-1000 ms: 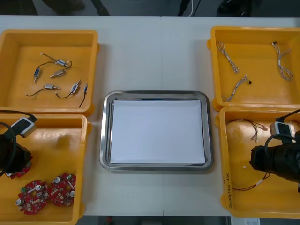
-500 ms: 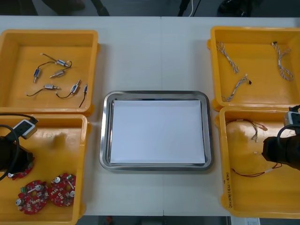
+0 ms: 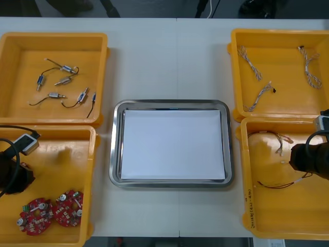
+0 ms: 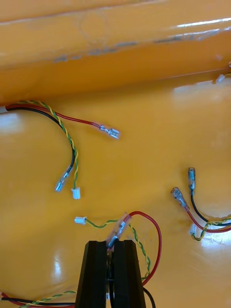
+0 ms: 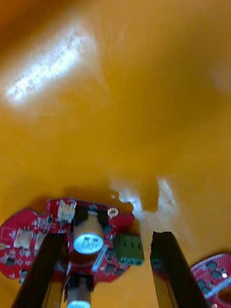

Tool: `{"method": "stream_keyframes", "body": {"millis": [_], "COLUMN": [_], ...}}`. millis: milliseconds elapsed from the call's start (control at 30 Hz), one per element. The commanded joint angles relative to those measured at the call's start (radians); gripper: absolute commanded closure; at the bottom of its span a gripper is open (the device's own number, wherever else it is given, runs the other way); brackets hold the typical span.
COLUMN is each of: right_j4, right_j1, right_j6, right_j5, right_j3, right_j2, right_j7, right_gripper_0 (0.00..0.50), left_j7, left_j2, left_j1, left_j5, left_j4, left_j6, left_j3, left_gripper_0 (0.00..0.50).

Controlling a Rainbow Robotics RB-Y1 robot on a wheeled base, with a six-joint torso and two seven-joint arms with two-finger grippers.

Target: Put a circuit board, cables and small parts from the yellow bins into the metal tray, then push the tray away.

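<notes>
Yellow plastic surrounds both pincers. Our right pincer [image 4: 114,244] is down in the near right yellow bin [image 3: 247,206], its black fingers pressed together on the clear-sleeved end of a cable's red wire. Our left pincer [image 5: 108,237] hangs in the near left yellow bin [image 3: 87,180], fingers apart, straddling a round red circuit board [image 5: 29,236]. We judge the cable grip thin: only the terminal is pinched, so a lift could let it slip, and its loop lies near another cable [image 4: 67,144] that might be dragged along. On the left, one finger looks to stand over the board rather than beside its edge, so closing could press on components or tip it onto the neighbouring board [image 5: 211,274]. From above we see the shiny metal tray [image 3: 115,149], white inside, on the tabletop [image 3: 169,62] between the bins, with none of these things in it. The arms cover the fingertips there, and the wrist cameras supply the grips.
</notes>
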Motion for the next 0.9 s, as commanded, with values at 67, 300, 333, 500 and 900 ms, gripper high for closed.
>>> {"method": "stream_keyframes", "body": {"millis": [67,300,333,500,900], "right_j4": [-0.01,-0.009,-0.009,-0.009,-0.01], "right_j1": [-0.02,-0.018,-0.018,-0.018,-0.044], "right_j6": [-0.009,-0.009,-0.009,-0.009,0.072], "right_j5": [0.012,0.009,0.009,0.012,-0.123], "right_j3": [-0.028,-0.03,-0.028,-0.028,-0.146], "right_j2": [-0.034,-0.031,-0.031,-0.031,-0.031], "right_j7": [-0.028,-0.028,-0.026,-0.017,-0.028], "right_gripper_0": [0.5,0.5,0.465,0.0,0.0], "left_j7": [0.104,0.104,0.104,0.107,0.142], "left_j2": [-0.011,-0.011,-0.011,-0.011,-0.022], "left_j1": [-0.017,-0.017,-0.017,-0.025,-0.039], "left_j5": [0.021,0.041,0.044,0.074,0.172], "left_j4": [-0.055,-0.07,-0.077,-0.119,-0.13], "left_j6": [0.061,0.076,0.084,0.165,0.281], "left_j3": [0.064,0.087,0.094,0.157,0.302], "left_gripper_0": [0.0,0.0,0.0,0.0,0.0]}}
